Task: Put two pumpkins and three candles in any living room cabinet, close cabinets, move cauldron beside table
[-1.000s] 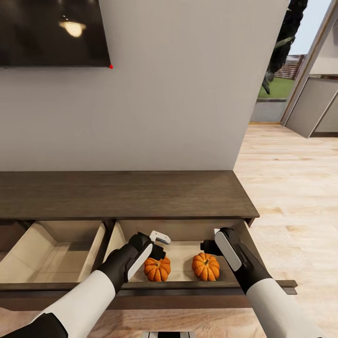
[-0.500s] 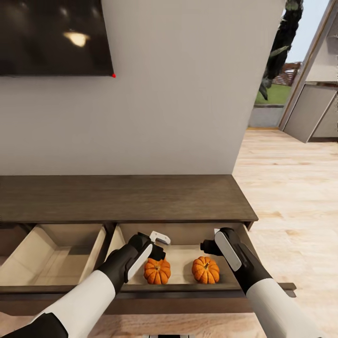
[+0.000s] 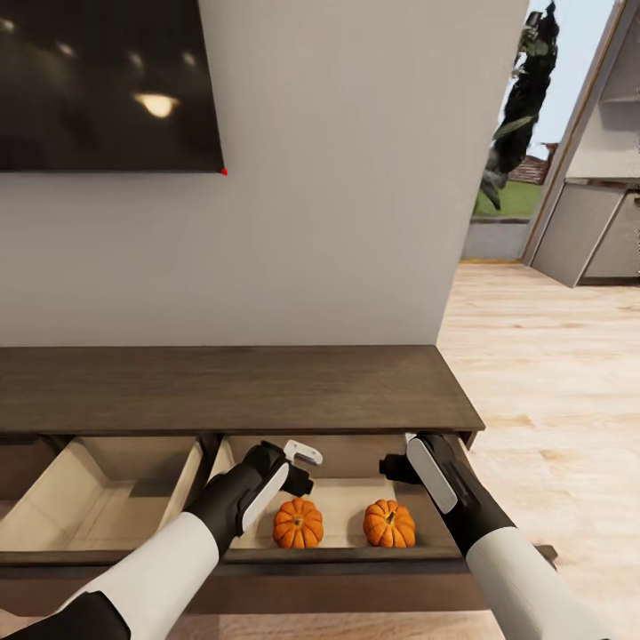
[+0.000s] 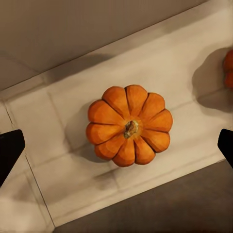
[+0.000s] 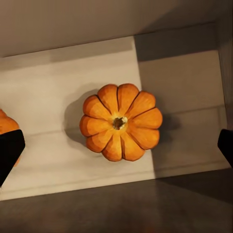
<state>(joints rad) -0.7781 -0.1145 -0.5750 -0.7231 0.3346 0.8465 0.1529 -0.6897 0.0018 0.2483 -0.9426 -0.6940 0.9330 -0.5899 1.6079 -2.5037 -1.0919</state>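
Living-room wall w/ a dark TV screen (image 3: 107, 84) above, long dark brown cabinet (image 3: 231, 388) below it, two drawers pulled out. Right drawer (image 3: 342, 502), pale wood inside, holds both pumpkins side by side, apart, upright, stems up: left pumpkin (image 3: 298, 524) and right pumpkin (image 3: 388, 524), both near the drawer's front edge. Left drawer (image 3: 107, 498) is open next to it, divider between them.

Around: light wood floor (image 3: 551, 391) to the right, doorway w/ greenery and grey units beyond. Nothing lies over the pumpkins; cabinet top overhangs only the drawers' back part.

Left hand (image 3: 298, 469) hovers above and just behind the left pumpkin, not touching. In the left wrist view the pumpkin (image 4: 129, 125) sits centred between the two dark fingertips (image 4: 9, 150) at the frame edges, so that hand is spread wide, holding nothing; the other pumpkin (image 4: 228, 68) peeks at the edge. Right hand (image 3: 398, 466) hovers above the right pumpkin, also clear of it. Right wrist view: pumpkin (image 5: 120, 122) centred, fingertips (image 5: 8, 148) far apart, wide and empty.
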